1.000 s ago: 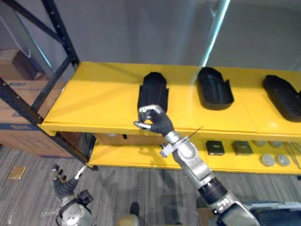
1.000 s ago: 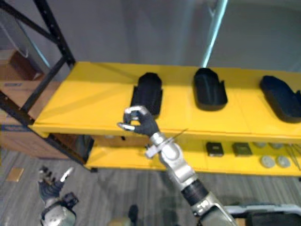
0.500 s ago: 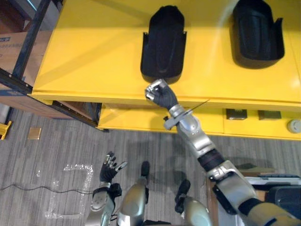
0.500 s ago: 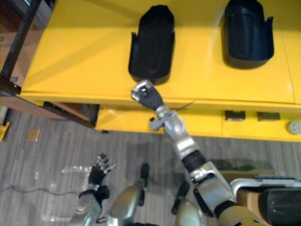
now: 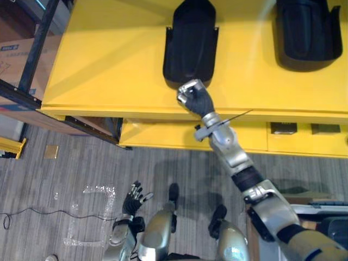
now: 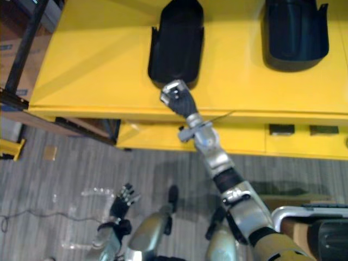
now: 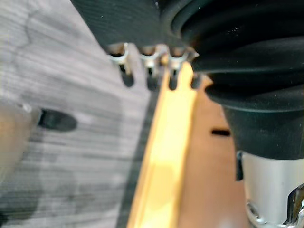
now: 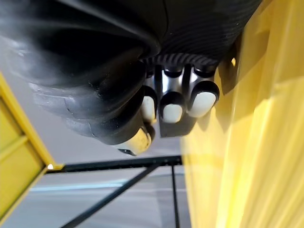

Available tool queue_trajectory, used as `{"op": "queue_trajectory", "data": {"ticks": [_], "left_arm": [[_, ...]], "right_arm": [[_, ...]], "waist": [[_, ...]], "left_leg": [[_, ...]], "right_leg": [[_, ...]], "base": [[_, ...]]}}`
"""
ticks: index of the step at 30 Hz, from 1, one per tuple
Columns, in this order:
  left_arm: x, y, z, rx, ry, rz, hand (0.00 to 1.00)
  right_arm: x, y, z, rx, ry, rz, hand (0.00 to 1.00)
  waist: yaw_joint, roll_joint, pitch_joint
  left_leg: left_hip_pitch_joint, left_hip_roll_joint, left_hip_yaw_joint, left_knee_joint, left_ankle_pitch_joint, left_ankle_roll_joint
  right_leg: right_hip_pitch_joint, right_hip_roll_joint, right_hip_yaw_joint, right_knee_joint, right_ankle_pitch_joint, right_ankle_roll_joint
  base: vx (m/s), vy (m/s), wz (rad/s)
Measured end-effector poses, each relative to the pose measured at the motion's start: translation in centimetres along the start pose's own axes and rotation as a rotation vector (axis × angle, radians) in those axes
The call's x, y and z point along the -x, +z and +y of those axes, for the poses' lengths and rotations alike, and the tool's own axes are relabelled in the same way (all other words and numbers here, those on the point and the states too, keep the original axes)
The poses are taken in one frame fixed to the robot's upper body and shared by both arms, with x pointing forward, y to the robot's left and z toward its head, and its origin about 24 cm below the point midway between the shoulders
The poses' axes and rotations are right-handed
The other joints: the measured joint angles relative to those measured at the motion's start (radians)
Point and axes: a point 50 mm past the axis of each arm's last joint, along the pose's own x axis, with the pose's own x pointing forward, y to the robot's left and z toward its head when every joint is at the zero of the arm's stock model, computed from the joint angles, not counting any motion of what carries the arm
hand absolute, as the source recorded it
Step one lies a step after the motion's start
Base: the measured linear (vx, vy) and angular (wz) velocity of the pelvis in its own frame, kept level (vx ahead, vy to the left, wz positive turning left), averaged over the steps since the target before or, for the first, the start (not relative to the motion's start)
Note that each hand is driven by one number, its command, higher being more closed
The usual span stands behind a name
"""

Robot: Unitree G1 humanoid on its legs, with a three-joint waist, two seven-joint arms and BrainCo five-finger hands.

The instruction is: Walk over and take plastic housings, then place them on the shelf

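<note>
A black plastic housing (image 5: 191, 41) lies on the yellow top shelf (image 5: 109, 60), its closed end towards the shelf's front edge. A second black housing (image 5: 304, 32) lies to its right. My right hand (image 5: 193, 98) reaches up to the shelf's front edge, just in front of the near end of the first housing. Its fingers (image 8: 172, 107) are curled into a fist with nothing in them. My left hand (image 5: 133, 198) hangs low over the grey floor with its fingers (image 7: 126, 71) straight and spread, holding nothing.
A lower yellow shelf (image 5: 163, 138) carries small dark parts (image 5: 283, 128) at the right. A black rack upright and braces (image 5: 38, 49) stand at the shelf's left end, with a cardboard box (image 5: 11, 60) behind them.
The camera has moved closer and tipped down. My right hand's loosely curled fingers have closed into a fist, and it stays by the housing's near end. The left hand still hangs open.
</note>
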Motion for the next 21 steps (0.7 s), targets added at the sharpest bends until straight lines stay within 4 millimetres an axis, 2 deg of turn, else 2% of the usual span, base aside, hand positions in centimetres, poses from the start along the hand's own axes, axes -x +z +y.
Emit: {"op": "queue_trajectory", "data": {"ticks": [10, 16, 21], "left_arm": [[0.1, -0.5, -0.8, 0.017, -0.03, 0.023, 0.0], [0.2, -0.9, -0.7, 0.016, -0.027, 0.039, 0.0], [0.3, -1.3, -1.1, 0.016, -0.043, 0.059, 0.0]], "right_arm": [[-1.2, 0.4, -0.5, 0.024, 0.001, 0.012, 1.0], [-2.1, 0.6, -1.1, 0.042, -0.02, 0.018, 1.0], [-2.8, 1.3, -1.8, 0.058, -0.063, -0.011, 1.0]], "waist": [[-0.001, 0.026, 0.013], [0.0, 0.028, 0.014], [0.004, 0.055, 0.026]], "left_leg": [[0.003, -0.002, 0.001, 0.0, 0.002, -0.002], [-0.001, -0.01, -0.001, -0.001, 0.002, -0.003], [-0.006, -0.012, -0.004, -0.001, 0.003, -0.003]], "right_leg": [[-0.012, -0.008, 0.002, 0.028, -0.013, -0.003], [-0.027, -0.021, 0.001, 0.054, -0.029, -0.001], [-0.029, -0.023, -0.002, 0.056, -0.03, 0.0]], "base": [[0.0, 0.0, 0.0], [0.01, -0.001, 0.02], [0.02, 0.001, 0.02]]}}
